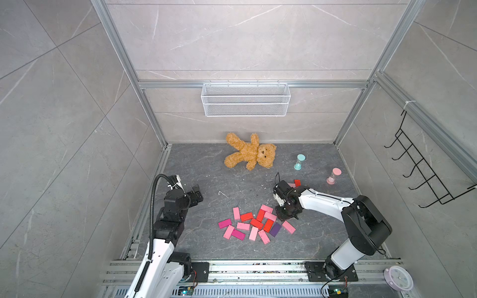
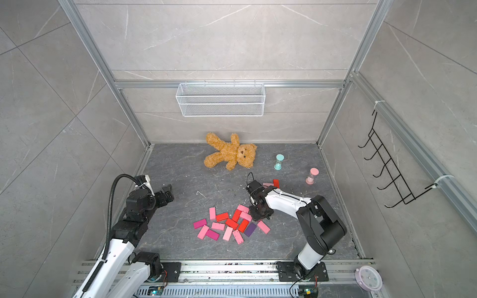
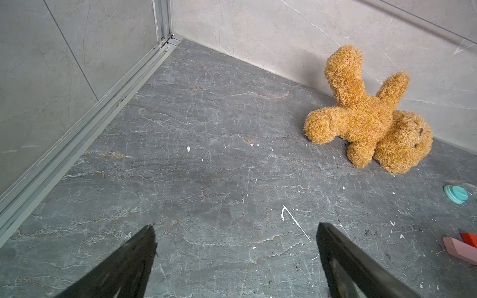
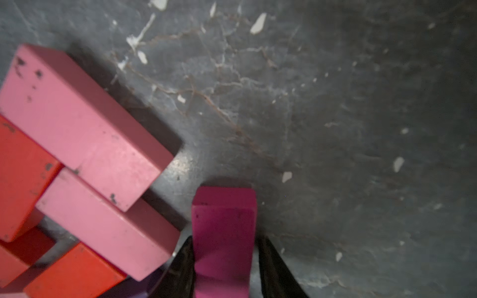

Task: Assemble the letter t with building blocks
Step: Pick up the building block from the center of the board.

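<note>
Now right gripper [image 4: 225,238]: jaws narrow, fingers closing on both long sides of a flat magenta rectangular block [image 4: 224,222], so it'll be gripped across the short width. It's still resting on the dark grey stone-look tabletop [image 4: 335,129]. Just beside one finger lie two light pink painted blocks [image 4: 85,123], side by side, w/ red ones next to them. That's the edge of the loose heap of pink, red, magenta and purple blocks [image 1: 256,223] in the middle of the table, near the front. Judgement: block prob. light and stiff, paint smooth so a bit slippery. Best hold is mid-length on the parallel long sides, squeezing firmly, no crush risk. Lift straight up so the pink neighbours aren't dragged. Left gripper [image 3: 236,225] is spread wide, empty, over bare table well apart from the heap.
</note>
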`<state>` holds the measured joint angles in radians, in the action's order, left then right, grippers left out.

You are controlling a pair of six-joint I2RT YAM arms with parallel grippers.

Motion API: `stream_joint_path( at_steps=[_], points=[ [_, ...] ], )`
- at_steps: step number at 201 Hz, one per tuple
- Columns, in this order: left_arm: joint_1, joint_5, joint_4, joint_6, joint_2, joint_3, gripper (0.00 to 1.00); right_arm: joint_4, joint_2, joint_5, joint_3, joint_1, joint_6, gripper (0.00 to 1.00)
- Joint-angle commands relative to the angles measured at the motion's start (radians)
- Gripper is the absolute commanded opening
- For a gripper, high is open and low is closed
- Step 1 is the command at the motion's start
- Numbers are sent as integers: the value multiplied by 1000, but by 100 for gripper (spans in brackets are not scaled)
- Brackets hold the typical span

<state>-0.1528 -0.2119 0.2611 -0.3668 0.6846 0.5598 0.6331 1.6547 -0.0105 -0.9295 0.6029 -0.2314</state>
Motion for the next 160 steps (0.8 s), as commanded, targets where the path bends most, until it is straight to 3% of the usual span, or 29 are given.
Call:
stream_joint_path(
  at_steps=[1,51,91,108,136,160],
  points=[
    [-4,-21,-30,11,-11,6,100,28,20,34,-34,5,23,39],
    [-4,-23,-33,14,-10,5,99,31,32,37,-48,8,52,30],
    [-4,-24,-50,14,-3,-1,99,9,-33,51,-62,13,158,20],
    [-4,-21,-50,16,4,3,100,-15,-90,74,-57,13,278,16],
    [-3,-15,-57,19,1,2,99,-99,-206,109,-37,3,608,4],
    [-4,-15,-66,19,-11,-7,99,-31,-210,31,-119,-61,886,0]
  ],
)
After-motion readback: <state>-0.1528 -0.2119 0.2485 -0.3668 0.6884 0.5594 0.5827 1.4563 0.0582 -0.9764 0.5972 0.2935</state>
